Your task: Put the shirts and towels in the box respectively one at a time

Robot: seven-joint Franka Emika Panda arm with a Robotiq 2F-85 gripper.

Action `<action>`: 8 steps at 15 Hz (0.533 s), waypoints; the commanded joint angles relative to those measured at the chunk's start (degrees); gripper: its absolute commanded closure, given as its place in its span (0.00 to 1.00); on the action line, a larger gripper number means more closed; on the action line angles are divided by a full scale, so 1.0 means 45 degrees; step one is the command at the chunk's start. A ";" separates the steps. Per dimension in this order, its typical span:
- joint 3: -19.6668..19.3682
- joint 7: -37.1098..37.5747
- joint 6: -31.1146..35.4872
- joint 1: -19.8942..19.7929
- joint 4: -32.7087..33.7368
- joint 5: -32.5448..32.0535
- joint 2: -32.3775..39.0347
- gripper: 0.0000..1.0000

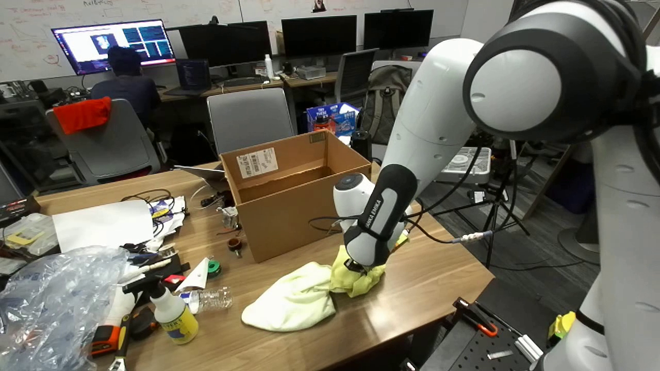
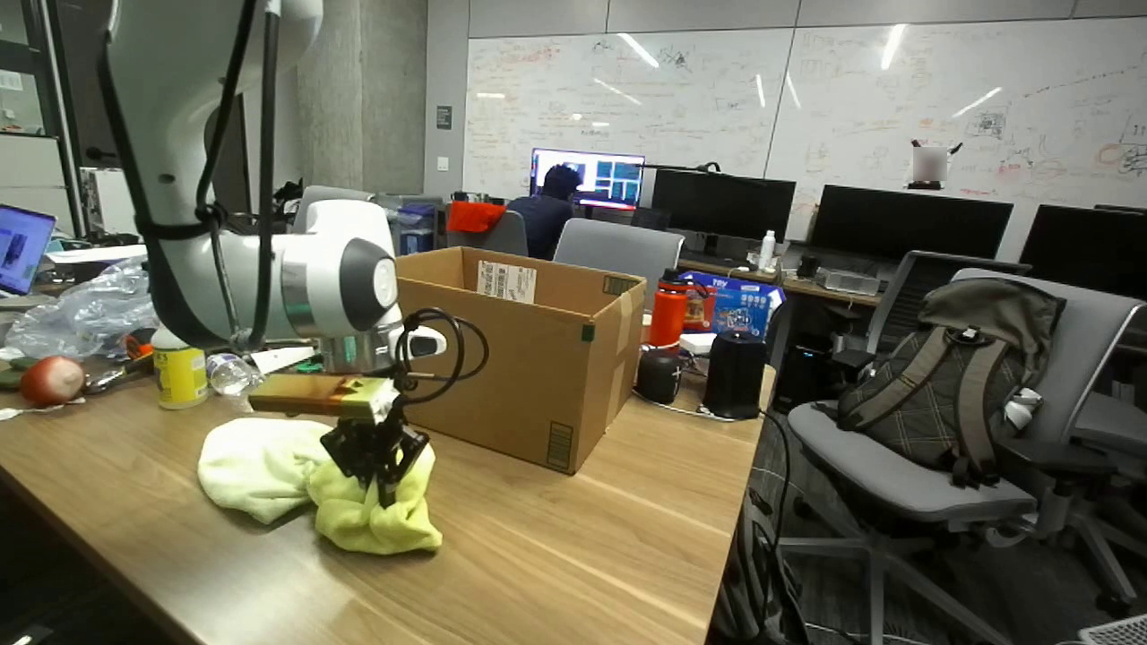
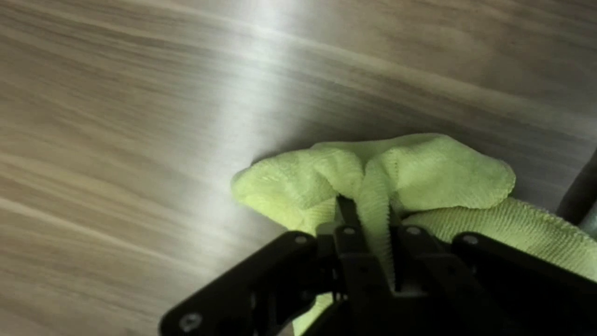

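A yellow-green towel (image 3: 447,172) lies bunched on the table, and a fold of it is pinched between the fingers of my gripper (image 3: 371,205). In an exterior view the gripper (image 2: 385,488) points down into that towel (image 2: 381,536). Touching it is a paler green cloth (image 1: 294,304), which looks like another towel, in both exterior views. The open-topped cardboard box (image 1: 289,224) stands just behind the cloths, a white label on its inner wall; its floor is hidden. No cloth here is recognisable as a shirt.
A spray bottle (image 1: 178,322), a clear plastic bottle (image 1: 214,299) and crumpled plastic wrap (image 1: 62,299) crowd the table's far side from the arm. Beside the box stand a black cylinder (image 2: 737,376) and an orange bottle (image 2: 667,313). Cables (image 2: 457,349) loop from the wrist near the box wall.
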 commanded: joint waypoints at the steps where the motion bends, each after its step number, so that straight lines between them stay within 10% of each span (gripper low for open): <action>1: -0.1528 0.1997 -0.0719 0.1502 -0.0120 -0.2072 -0.1571 0.97; 8: -0.0481 0.5564 -0.3890 0.1083 0.1032 -0.7176 -0.4053 0.97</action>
